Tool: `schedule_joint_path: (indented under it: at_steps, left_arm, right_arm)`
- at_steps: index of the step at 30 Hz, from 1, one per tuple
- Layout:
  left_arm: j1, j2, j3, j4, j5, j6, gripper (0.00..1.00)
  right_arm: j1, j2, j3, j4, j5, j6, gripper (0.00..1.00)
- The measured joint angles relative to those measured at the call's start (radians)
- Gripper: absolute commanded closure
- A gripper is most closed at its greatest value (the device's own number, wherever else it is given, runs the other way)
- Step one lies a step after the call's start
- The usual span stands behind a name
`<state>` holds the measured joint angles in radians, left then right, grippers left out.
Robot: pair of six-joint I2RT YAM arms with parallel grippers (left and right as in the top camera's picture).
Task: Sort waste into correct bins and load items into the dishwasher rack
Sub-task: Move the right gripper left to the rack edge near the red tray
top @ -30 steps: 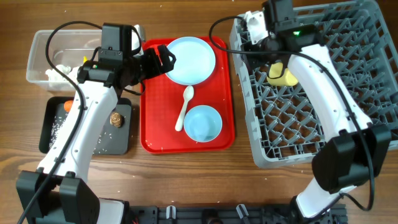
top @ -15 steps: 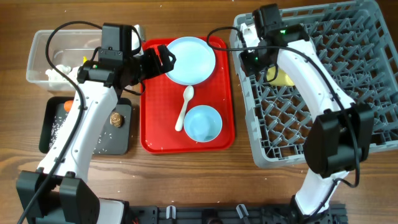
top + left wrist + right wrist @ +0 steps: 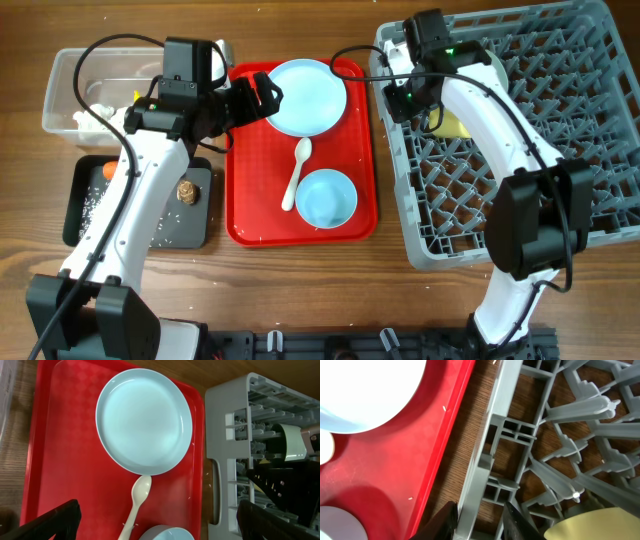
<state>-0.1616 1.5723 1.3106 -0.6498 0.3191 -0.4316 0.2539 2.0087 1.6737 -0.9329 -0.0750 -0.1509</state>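
Plate (image 3: 305, 95) is lying on the red tray (image 3: 245, 215), beside the dishwasher rack (image 3: 600, 120). You are hovering the left fingers (image 3: 55, 520) wide apart over it; be aligning them across its rim. Right fingers (image 3: 445, 521) are standing slightly apart, empty.

Left arm (image 3: 140, 200): I am reaching it from its base at the near left up and inward, elbow bent. The left end effector (image 3: 255, 97) is pointing to the right, and its two fingers (image 3: 50, 522) are standing spread as wide as they go.

Right arm (image 3: 500, 110): I am arching it from the near right over to the far side. The right end effector (image 3: 402, 92) is pointing down and to the left, with its fingers (image 3: 447, 520) standing only narrowly apart.
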Motion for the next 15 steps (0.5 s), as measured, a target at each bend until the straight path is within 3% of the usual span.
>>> schedule_joint_path:
  at_steps: [4,9,15]
  left_arm:
    - [0.000,0.000,0.000,0.000,0.000,0.000,0.00]
    - [0.000,0.000,0.000,0.000,0.000,0.000,0.00]
    - [0.000,0.000,0.000,0.000,0.000,0.000,0.00]
  right_arm:
    - [0.000,0.007,0.000,0.006,-0.019,0.008,0.70]
    - [0.000,0.019,0.000,0.023,-0.033,0.020,0.88]
    - [0.000,0.021,0.000,0.029,-0.036,0.061,0.91]
